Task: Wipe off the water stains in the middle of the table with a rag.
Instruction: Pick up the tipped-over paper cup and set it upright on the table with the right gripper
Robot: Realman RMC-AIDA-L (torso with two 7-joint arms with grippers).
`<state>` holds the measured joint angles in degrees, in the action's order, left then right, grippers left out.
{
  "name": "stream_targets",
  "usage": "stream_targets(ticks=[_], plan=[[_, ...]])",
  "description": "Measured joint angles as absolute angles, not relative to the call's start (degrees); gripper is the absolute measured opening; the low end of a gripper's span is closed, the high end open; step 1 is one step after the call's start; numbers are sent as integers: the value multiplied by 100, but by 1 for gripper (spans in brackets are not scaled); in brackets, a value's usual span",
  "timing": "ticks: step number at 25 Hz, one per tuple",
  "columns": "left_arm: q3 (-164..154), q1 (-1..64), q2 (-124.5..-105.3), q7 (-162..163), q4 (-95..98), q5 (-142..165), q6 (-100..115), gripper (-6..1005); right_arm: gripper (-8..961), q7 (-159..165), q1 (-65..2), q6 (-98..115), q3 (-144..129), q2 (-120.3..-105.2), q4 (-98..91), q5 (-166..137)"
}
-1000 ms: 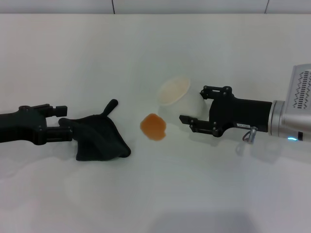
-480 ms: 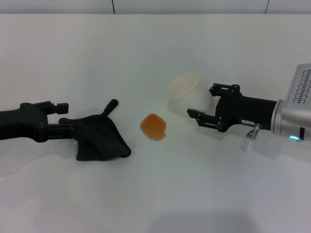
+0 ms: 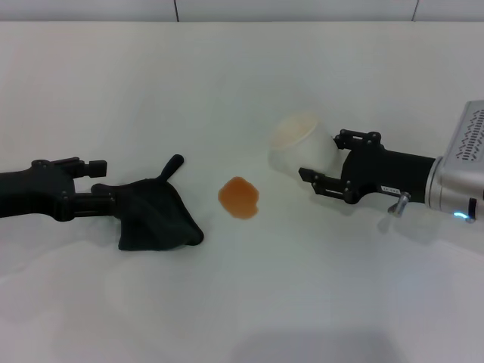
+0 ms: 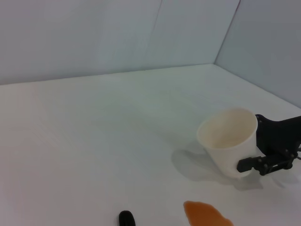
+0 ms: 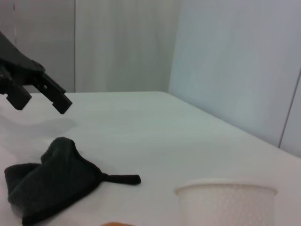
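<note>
The water stains (image 3: 240, 197) sit mid-table (image 3: 242, 302), unwiped, between the rag (image 3: 155, 215) lying at the left gripper (image 3: 102, 198) and the cup (image 3: 302, 144) the right gripper (image 3: 327, 168) clasps; it is already tipped, with nothing spilling.

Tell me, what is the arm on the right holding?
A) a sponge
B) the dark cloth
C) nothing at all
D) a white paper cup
D: the right gripper is closed around the white paper cup, while the rag lies at the left gripper.
</note>
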<state>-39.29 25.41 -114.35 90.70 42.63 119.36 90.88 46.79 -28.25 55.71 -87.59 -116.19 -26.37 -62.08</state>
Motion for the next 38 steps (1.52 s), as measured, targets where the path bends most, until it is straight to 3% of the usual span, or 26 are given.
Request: stream_targets(ticks=[38], plan=[[-3929, 2549, -11434, 9102, 4271, 11883, 9116, 855, 639, 4378, -2693, 5444, -8768, -11608, -2401, -5965]])
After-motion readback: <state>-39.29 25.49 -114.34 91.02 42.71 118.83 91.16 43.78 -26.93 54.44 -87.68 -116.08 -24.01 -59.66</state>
